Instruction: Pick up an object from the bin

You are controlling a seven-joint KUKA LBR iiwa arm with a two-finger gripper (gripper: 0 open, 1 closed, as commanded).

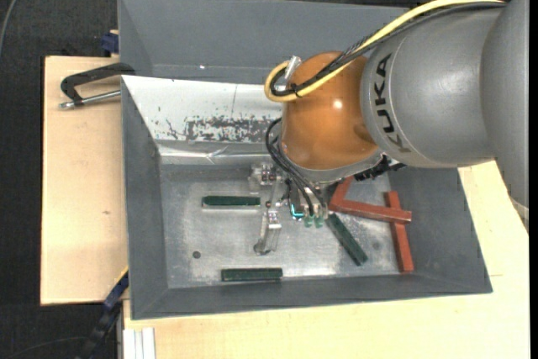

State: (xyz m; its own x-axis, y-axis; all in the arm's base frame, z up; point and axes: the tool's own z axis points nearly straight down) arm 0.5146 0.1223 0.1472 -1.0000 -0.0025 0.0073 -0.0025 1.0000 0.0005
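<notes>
- The claw [284,219] sits low in the bin [139,181], beside a dark green bar [231,201]; its opening cannot be told.
- Centre it across one bar before closing.

KUKA arm reaching down into the bin from the right, wrist bent over the bin's middle.

The grey arm [445,88] comes in across the bin's [143,206] right rim, and its thick last link lies over the bin's far right part with the KUKA lettering turned sideways. An orange cover [328,118] rounds off the wrist above the middle of the bin. A yellow cable [370,38] runs along the link and loops at the cover's far left side. Below the cover, black cables [274,149] and the gripper [286,219] hang low over the bin's floor, about at its middle.
</notes>
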